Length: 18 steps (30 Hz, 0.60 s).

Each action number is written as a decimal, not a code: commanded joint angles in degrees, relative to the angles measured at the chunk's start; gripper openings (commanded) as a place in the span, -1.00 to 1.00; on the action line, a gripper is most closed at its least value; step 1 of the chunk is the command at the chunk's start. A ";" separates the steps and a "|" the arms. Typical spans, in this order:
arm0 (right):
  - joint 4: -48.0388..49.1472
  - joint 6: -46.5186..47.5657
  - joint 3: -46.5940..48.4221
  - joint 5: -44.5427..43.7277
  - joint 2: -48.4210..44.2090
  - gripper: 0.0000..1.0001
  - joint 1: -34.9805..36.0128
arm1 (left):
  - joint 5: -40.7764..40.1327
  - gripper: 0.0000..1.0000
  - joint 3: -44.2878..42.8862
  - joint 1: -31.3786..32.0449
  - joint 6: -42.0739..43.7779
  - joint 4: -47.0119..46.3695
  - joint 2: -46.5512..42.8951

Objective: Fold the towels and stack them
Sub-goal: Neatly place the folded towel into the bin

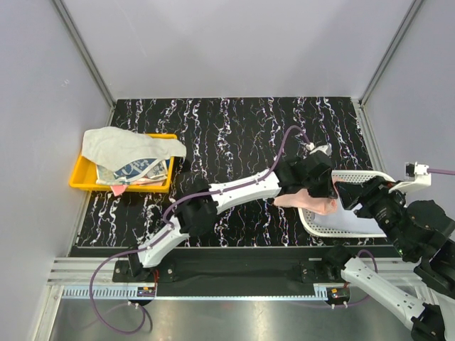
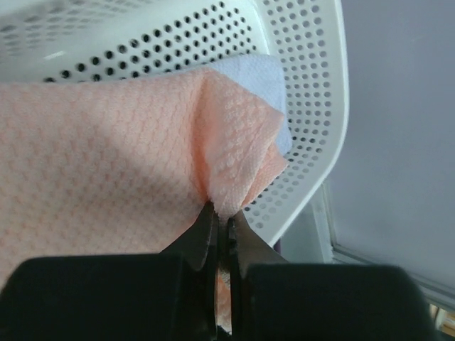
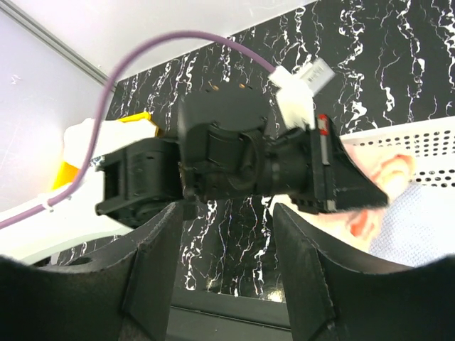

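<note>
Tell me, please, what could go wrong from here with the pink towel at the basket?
The left claw pinches only a small fold of the pink towel, so it may slip free when lifted.
The pale towel beneath it in the basket may get dragged along.
The open right claw sits close to the left arm, so they might collide.

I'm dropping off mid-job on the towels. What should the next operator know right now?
Left gripper: shut on a pinch of the pink towel, at the white basket.
Right gripper: open, empty, by the basket.
Towels: a pale blue towel lies in the basket. A whitish towel lies loose over a patterned towel in the yellow tray.
Done: no neat stack visible.
Left: lay the pink towel in the basket on top of the blue; probably refold the whitish one.
</note>
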<state>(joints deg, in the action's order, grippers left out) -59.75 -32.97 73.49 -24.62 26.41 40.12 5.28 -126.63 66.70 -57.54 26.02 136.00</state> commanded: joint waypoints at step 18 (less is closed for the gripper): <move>0.07 2.74 2.18 -2.89 -2.24 0.22 -0.22 | 13.53 -1.00 -8.72 2.03 -11.54 -25.83 11.38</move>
<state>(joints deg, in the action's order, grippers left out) -59.83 -31.24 74.46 -26.04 24.73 40.12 15.90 -131.74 68.49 -66.70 8.29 145.93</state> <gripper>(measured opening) 0.609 0.038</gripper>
